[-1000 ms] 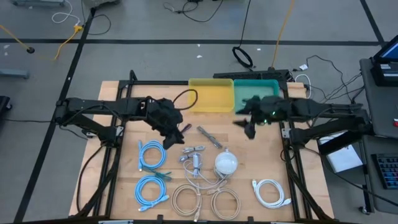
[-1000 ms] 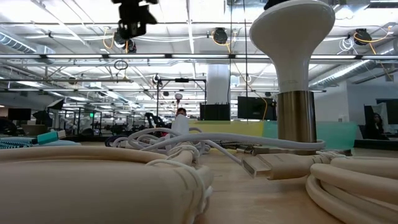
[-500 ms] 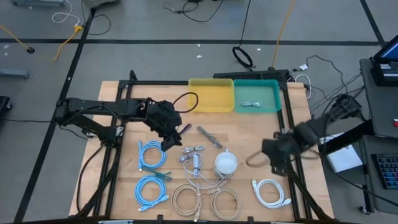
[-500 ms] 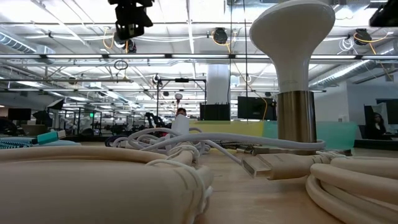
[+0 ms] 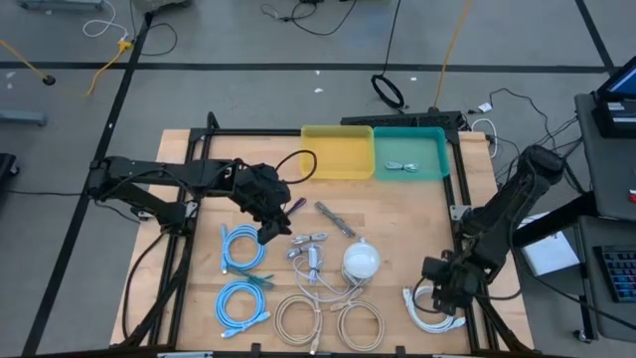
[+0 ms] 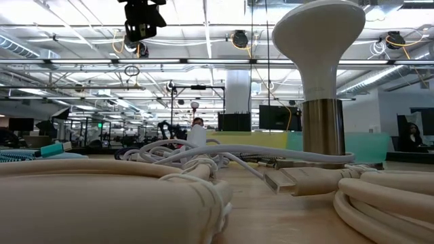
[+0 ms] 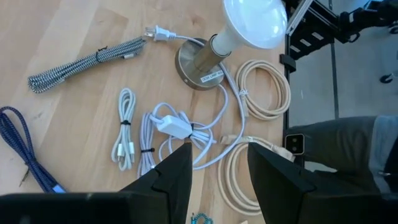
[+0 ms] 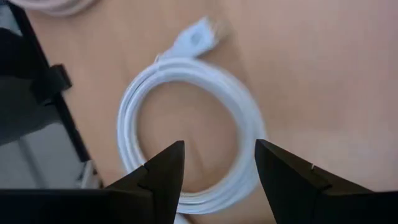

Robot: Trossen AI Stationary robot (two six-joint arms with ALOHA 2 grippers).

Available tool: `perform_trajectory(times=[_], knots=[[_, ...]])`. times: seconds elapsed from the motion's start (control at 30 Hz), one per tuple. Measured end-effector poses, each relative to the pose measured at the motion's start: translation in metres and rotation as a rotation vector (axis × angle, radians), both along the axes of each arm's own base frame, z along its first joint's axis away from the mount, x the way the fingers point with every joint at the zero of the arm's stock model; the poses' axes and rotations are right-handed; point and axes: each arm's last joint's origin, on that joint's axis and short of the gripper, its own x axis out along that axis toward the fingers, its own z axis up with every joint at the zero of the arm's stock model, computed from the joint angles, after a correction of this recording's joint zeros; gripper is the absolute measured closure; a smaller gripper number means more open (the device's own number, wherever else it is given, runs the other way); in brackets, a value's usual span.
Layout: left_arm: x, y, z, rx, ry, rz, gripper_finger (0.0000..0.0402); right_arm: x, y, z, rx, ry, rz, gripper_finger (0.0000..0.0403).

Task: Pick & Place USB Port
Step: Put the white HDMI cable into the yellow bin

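Observation:
A white coiled cable (image 8: 186,118) with a USB plug (image 8: 202,36) lies flat on the wood at the table's near right (image 5: 433,308). My right gripper (image 8: 221,180) hangs just above it (image 5: 444,283), open and pointing steeply down, its fingers clear of the coil. Another small white cable (image 5: 400,166) lies in the green bin (image 5: 435,149). My left gripper (image 7: 217,180) hovers open over the table's middle left (image 5: 272,227), above small bundled white USB cables (image 7: 124,134) and a white adapter (image 7: 175,125). It also shows high up in the low view (image 6: 141,24).
A yellow bin (image 5: 338,164) stands beside the green one at the far edge. A white lamp (image 5: 361,261), a braided cable (image 5: 335,219), two blue coils (image 5: 239,247) and beige coils (image 5: 298,320) lie across the middle and near side. Black frame rails (image 5: 463,214) run along both sides.
My right gripper has swung from over the green bin at the far edge toward the table's near right corner. It has sunk and tipped to point steeply down, and now stands over the white coil. The left arm has kept still.

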Motion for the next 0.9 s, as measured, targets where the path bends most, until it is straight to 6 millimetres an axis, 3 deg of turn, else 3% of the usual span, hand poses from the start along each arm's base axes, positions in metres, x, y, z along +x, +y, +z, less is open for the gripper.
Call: perform_trajectory(times=[0.13, 0.63, 0.77, 0.9], knots=[[0.0, 0.0, 0.0, -0.013, 0.002, -0.002, 0.0245, -0.006, 0.007, -0.015, -0.002, 0.027, -0.002, 0.022], [0.0, -0.01, 0.001, -0.041, 0.008, 0.005, 0.0245, -0.011, 0.017, -0.067, -0.303, 0.207, 0.001, 0.0248], [0.001, -0.011, 0.001, -0.044, 0.005, 0.014, 0.0245, -0.013, 0.014, -0.074, -0.355, 0.277, -0.113, 0.0287], [0.004, -0.011, 0.004, -0.053, -0.036, 0.019, 0.0245, -0.011, 0.01, -0.071, -0.374, 0.238, -0.196, 0.0356]])
